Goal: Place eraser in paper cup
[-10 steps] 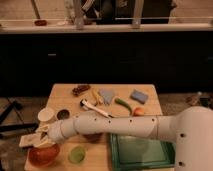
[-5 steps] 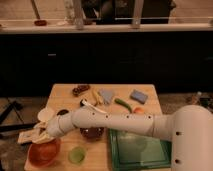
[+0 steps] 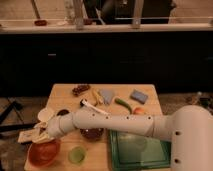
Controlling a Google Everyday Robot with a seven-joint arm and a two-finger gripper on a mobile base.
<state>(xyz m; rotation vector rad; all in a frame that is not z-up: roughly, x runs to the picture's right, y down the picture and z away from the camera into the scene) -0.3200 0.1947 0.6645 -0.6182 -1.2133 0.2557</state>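
Wood: I'm looking at one pale wooden table (image 3: 150, 92), everything is sitting on it.
Arm: one white arm (image 3: 125, 124) is reaching across the table from lower right toward the left edge, and it's blocking my view of the table's middle.
Gripper: one gripper (image 3: 36, 134), hanging at the table's left edge, just beside the paper cup and above the orange bowl. The fingers are shut, but I can't tell whether anything is in them.
Paper cup: one paper cup (image 3: 45, 114), white, sitting near the left edge, just above the gripper.
Eraser: I'm not making it out anywhere; cannot tell where it is.
Bowls: I'm counting two, an orange bowl (image 3: 44, 153) at front left and a dark bowl (image 3: 92, 133) half hidden under the arm.
Cups: one green cup (image 3: 76, 154) is sitting just right of the orange bowl.
Pads: two blue-grey pads, a left pad (image 3: 107, 95) and a right pad (image 3: 139, 96), are lying toward the back.
Tray: one green tray (image 3: 137, 150) is filling the front right, with the arm's base covering its right side.
Other: one dark snack pile (image 3: 80, 90) at the back, one green pepper (image 3: 123, 104) near the middle.
Room: dark cabinet front (image 3: 105, 55) is running behind the table, with a pale counter (image 3: 60, 26) on top.
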